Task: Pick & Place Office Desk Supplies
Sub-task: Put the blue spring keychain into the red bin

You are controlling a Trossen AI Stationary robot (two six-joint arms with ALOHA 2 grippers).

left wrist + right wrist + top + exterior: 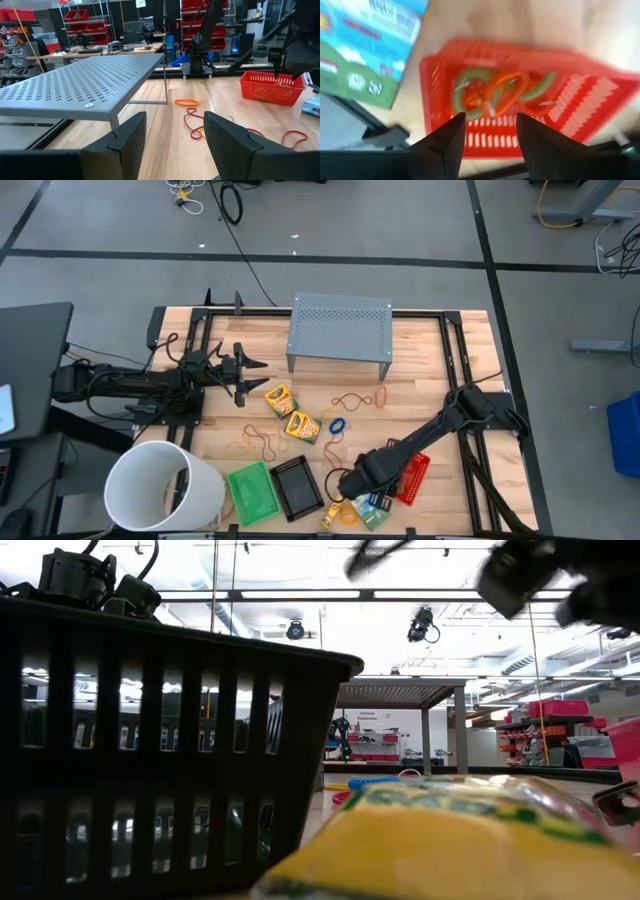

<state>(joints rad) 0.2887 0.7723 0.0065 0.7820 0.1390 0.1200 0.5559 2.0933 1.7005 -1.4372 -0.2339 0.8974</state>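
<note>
Right wrist view: my right tool (487, 137) hangs open and empty directly above the red tray (580, 100), where green and orange rings (495, 92) lie, probably just sorted. My left tool (172, 137), open, waits beside the grey stand (85, 85).

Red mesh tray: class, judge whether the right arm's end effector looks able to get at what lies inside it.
Probably yes: the right end effector hangs open directly over the red mesh tray, and nothing covers the coloured rings inside.
</note>
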